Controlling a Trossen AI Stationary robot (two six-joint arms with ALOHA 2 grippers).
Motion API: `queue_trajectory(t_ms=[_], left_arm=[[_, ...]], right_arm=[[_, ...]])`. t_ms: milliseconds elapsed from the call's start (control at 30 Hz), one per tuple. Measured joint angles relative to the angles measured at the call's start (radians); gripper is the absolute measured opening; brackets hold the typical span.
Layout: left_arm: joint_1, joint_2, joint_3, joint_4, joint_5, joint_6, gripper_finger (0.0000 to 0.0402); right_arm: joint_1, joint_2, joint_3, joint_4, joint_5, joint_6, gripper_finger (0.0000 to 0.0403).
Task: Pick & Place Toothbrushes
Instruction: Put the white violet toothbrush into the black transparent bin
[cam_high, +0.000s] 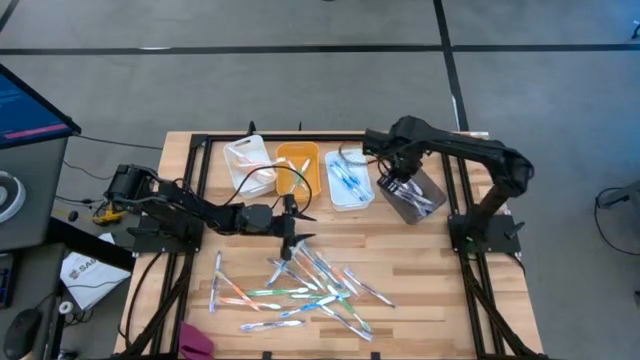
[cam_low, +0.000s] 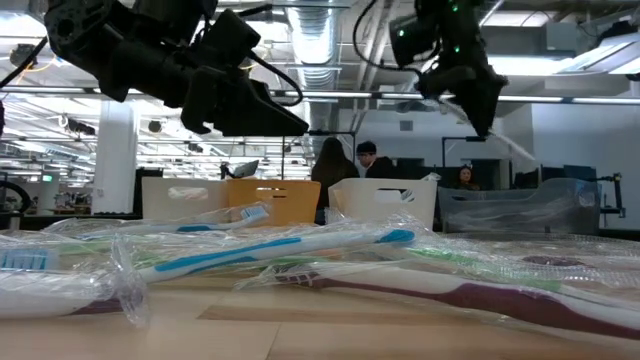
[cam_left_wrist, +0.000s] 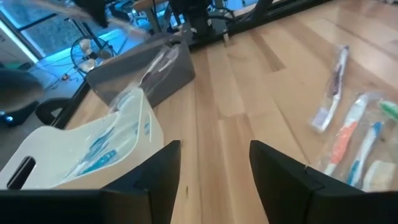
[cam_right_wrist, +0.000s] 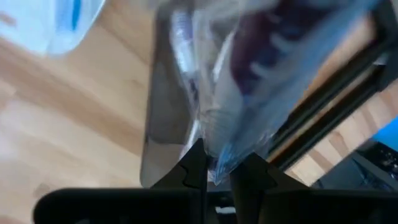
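Several wrapped toothbrushes (cam_high: 310, 290) lie flat and scattered on the wooden table's near half; they fill the low view's foreground (cam_low: 300, 250). My left gripper (cam_high: 289, 240) hangs open just above the pile's far edge, with bare table between its fingers (cam_left_wrist: 214, 149). My right gripper (cam_high: 398, 180) is over the grey bin (cam_high: 415, 198), shut on one toothbrush in a clear wrapper (cam_right_wrist: 249, 81). More wrapped brushes lie in the grey bin. A white bin (cam_high: 348, 180) beside it holds blue ones. My right gripper pinches the wrapped toothbrush between its two fingers partway along the clear wrapper (cam_right_wrist: 219, 157). It comes from above, pointing down. The brush lies slanted across the fingertips, over the grey bin's (cam_right_wrist: 165, 124) opening. Whether its lower end touches the bin's contents I cannot tell.
Four bins stand in a row along the table's far side: a white one (cam_high: 250, 165), an orange one (cam_high: 298, 165), the white one with blue brushes and the grey one. Black frame rails (cam_high: 195, 190) border the table. A pink object (cam_high: 197, 342) lies at the near left corner.
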Motion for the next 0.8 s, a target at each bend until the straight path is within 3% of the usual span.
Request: queue_trajectory(t_ms=[133,400,800], left_arm=[[-0.001,0.0,0.0,-0.008,-0.001,0.0,0.0175],[-0.001,0.0,-0.021,-0.01,-0.001,-0.024,0.017],[-0.001,0.0,-0.033,-0.007,-0.001,-0.027,0.0172]], right_arm=[[-0.008,0.072,0.0,0.006,-0.059,-0.069,0.0035],[-0.017,0.176,-0.008,0.006,-0.071,-0.121,0.0035],[-0.037,0.099,-0.231,-0.001,-0.107,-0.121,0.0035]])
